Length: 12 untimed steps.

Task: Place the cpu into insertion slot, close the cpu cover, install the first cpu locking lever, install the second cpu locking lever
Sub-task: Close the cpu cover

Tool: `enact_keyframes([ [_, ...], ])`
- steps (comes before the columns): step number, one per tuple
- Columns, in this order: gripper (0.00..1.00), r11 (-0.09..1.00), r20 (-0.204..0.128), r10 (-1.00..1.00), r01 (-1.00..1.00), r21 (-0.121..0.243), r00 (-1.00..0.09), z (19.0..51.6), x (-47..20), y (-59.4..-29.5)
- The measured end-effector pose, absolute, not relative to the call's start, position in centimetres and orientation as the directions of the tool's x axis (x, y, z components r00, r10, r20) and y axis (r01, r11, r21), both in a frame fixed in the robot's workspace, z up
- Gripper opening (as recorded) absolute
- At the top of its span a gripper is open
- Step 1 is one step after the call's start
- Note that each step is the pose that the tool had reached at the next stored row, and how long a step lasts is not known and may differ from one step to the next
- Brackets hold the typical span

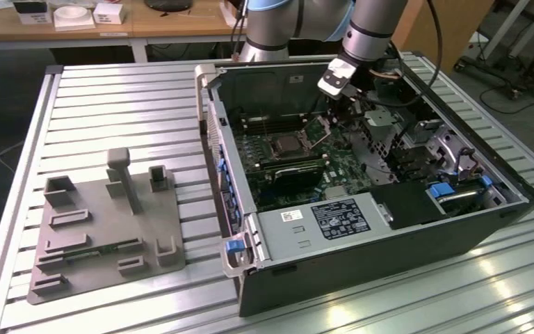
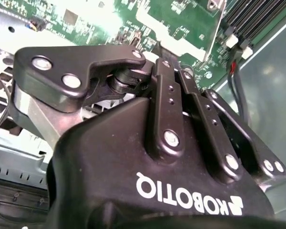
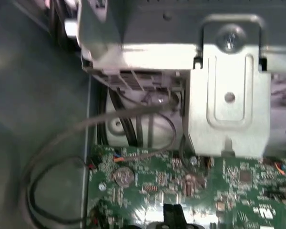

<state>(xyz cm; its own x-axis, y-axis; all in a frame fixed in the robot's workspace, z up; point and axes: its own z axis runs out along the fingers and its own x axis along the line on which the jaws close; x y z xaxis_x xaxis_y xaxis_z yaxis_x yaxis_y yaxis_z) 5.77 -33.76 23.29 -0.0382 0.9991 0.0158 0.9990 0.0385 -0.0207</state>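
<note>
Reaching into the open computer case [image 1: 360, 278] at the upper middle of the exterior view, the arm holds its hand [image 1: 361, 106] low over the green motherboard [image 1: 346, 170] — the hand is closed and empty. The insertion slot [image 1: 286, 145] sits near the frame's centre, apart from the hand, with the cpu cover [image 1: 321, 131] tilted up at its edge. Whether the cpu lies inside I cannot tell — the centre looks dark. A grey fixture tray [image 1: 109, 229] rests on the slatted surface [image 1: 109, 104] at lower left
</note>
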Motion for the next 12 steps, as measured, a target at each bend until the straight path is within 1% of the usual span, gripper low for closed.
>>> enact_keyframes([
  [12, 0.10, 0.039, 0.015, 0.999, 0.999, -0.021, -0.039, 23.3, 3.8, -33.8],
])
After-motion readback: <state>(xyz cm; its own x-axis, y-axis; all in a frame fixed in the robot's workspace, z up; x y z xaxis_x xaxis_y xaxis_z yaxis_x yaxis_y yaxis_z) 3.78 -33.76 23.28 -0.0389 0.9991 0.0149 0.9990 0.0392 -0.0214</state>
